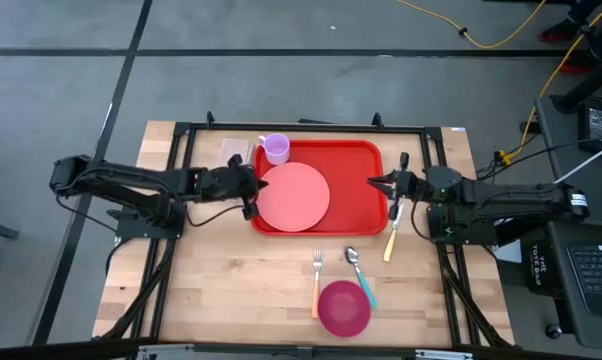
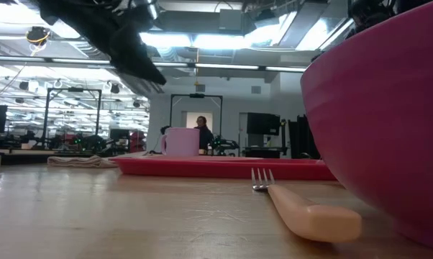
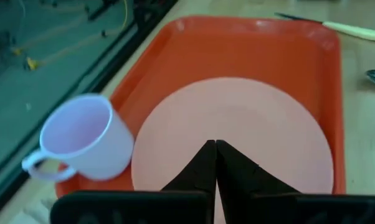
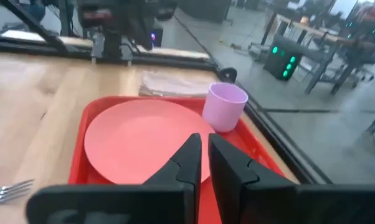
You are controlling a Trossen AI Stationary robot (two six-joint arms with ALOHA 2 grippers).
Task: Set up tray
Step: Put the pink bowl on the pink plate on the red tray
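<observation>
The red tray (image 1: 361,165) lies at the table's far middle. On it rests a round pink plate (image 1: 293,196), toward its left half. A lilac mug (image 1: 275,148) stands upright at the tray's far left corner. My left gripper (image 1: 253,192) is shut and hovers over the plate's left edge; its closed fingertips (image 3: 215,146) point across the plate (image 3: 250,130). In the low view this arm (image 2: 130,50) hangs well above the tray (image 2: 224,167). My right gripper (image 1: 373,183) is shut, over the tray's right rim, pointing left toward the plate (image 4: 144,140) and the mug (image 4: 225,106).
On the bare wood near the tray lie a fork (image 1: 317,280), a spoon (image 1: 356,265) and a yellow-handled knife (image 1: 391,240). A magenta bowl (image 1: 343,307) stands at the near edge. A folded napkin (image 1: 234,150) lies left of the mug. A black frame borders the table.
</observation>
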